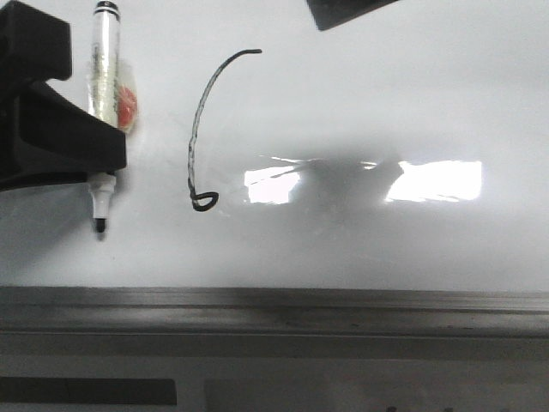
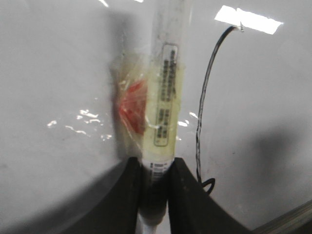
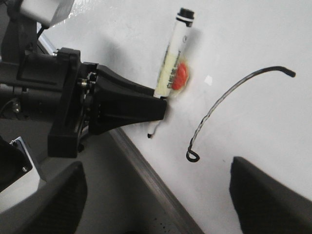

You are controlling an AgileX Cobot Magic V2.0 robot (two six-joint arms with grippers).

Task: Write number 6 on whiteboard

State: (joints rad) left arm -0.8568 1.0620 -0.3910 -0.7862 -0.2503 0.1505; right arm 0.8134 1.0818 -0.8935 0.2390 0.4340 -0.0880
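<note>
The grey ledge (image 1: 274, 309) lay nearest the camera, running along the edge of the whiteboard (image 1: 386, 103). The left gripper (image 1: 110, 161) was closed tight on a marker (image 1: 106, 69), with one finger on each side of its lower body. The black tip (image 1: 100, 225) stuck out past the fingers and pointed toward the ledge. It looked like the pen was held low down so the tip could be steered well, like holding a pencil near its point. Whether the tip was touching the board could not be told. A bit of red tape (image 1: 127, 105) was stuck on the marker, just above the fingers. The 6 (image 1: 202, 137) was on the board just beside the marker, on the side away from the left arm. It was a long thin curve with a very small loop at the end, so it looked drawn, though the loop was tiny. The loop sat about level with the tip. The right gripper (image 3: 156, 195) was wide open and held nothing, and its two fingers hung well apart with the 6 showing between them. It was likely kept back so it would not bump the pen. Bright glare (image 1: 433, 180) shone on the board farther off. Nothing stood between the tip and the 6.
</note>
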